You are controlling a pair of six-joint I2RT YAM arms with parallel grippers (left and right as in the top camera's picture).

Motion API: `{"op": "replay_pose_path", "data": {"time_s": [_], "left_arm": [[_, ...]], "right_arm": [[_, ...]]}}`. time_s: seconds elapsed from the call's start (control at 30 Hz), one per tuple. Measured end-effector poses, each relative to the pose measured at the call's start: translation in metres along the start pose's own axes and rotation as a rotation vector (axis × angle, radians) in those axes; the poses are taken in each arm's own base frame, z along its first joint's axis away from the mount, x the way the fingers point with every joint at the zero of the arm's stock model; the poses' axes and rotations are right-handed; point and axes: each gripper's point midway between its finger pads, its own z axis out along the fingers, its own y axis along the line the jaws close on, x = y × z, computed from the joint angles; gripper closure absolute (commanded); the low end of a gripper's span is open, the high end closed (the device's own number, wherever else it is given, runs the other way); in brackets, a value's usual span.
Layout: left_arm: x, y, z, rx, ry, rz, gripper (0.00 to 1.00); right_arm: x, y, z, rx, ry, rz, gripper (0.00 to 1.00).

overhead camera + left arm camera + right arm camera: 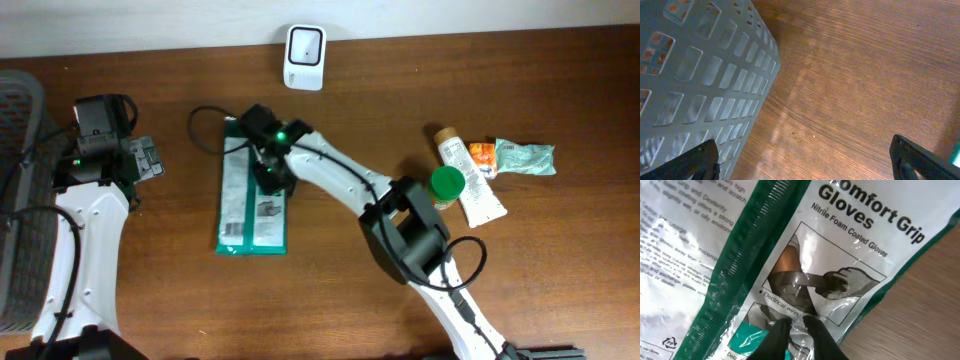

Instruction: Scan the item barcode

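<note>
A green and white pack of gloves (pixel 236 205) lies flat on the wooden table, left of centre. The right wrist view shows its printed front (pixel 850 255) close up, with no barcode visible on it. My right gripper (pixel 271 177) reaches down onto the pack's right half. Its black fingers stand close together, pinching a crumpled fold of the pack's clear film (pixel 796 322). A white scanner (pixel 304 57) stands at the table's back edge. My left gripper (pixel 805 160) hangs wide open over bare wood at the far left (pixel 143 160), holding nothing.
A grey perforated basket (pixel 20 200) stands at the left edge, right beside the left gripper (pixel 700 75). At the right lie a green-capped bottle (pixel 447 183), a white tube (pixel 470 182), an orange packet (pixel 482 155) and a pale green packet (pixel 525 157).
</note>
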Motion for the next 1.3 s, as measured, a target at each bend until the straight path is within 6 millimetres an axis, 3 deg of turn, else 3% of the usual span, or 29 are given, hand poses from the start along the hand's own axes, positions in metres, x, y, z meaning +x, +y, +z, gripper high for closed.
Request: {"op": "replay_pose_path", "data": {"time_s": [0.1, 0.27, 0.3, 0.43, 0.5, 0.6, 0.83, 1.03, 1.1, 1.17, 1.2, 1.23, 1.27, 1.3], "left_arm": [[0.000, 0.000, 0.000, 0.000, 0.000, 0.000, 0.01], [0.000, 0.000, 0.000, 0.000, 0.000, 0.000, 0.01], [0.000, 0.000, 0.000, 0.000, 0.000, 0.000, 0.01], [0.000, 0.000, 0.000, 0.000, 0.000, 0.000, 0.01], [0.000, 0.000, 0.000, 0.000, 0.000, 0.000, 0.01], [0.000, 0.000, 0.000, 0.000, 0.000, 0.000, 0.01], [0.001, 0.000, 0.000, -0.001, 0.002, 0.001, 0.01], [0.001, -0.002, 0.000, 0.014, 0.004, 0.001, 0.01], [0.002, -0.014, -0.001, 0.084, 0.013, 0.001, 0.01], [0.006, -0.045, -0.006, 0.268, 0.036, 0.000, 0.03], [0.007, -0.056, -0.009, 0.332, 0.042, 0.000, 0.40], [0.008, -0.069, -0.015, 0.418, 0.049, -0.001, 0.67], [0.009, -0.079, -0.020, 0.479, 0.054, -0.002, 0.86], [0.010, -0.087, -0.024, 0.531, 0.061, -0.002, 0.98]], "right_arm": [[0.003, -0.012, -0.003, -0.005, 0.023, 0.007, 0.84], [0.010, -0.015, -0.015, -0.055, 0.056, -0.051, 0.74], [0.013, -0.014, -0.025, -0.059, 0.063, -0.055, 0.69], [0.015, -0.011, -0.081, -0.103, 0.047, 0.043, 0.68], [0.009, -0.017, -0.092, -0.210, 0.037, 0.122, 0.68], [0.026, -0.039, -0.072, -0.311, 0.096, 0.228, 0.68], [0.057, -0.031, -0.026, -0.381, 0.150, 0.335, 0.69], [0.057, -0.020, -0.024, -0.462, 0.151, 0.356, 0.63], [0.056, -0.018, -0.025, -0.474, 0.147, 0.350, 0.60], [0.056, -0.017, -0.025, -0.482, 0.147, 0.343, 0.59], [0.056, -0.017, -0.025, -0.485, 0.145, 0.338, 0.59], [0.056, -0.017, -0.025, -0.486, 0.142, 0.334, 0.59], [0.055, -0.017, -0.025, -0.487, 0.141, 0.330, 0.58], [0.055, -0.017, -0.025, -0.489, 0.140, 0.326, 0.58]]}}
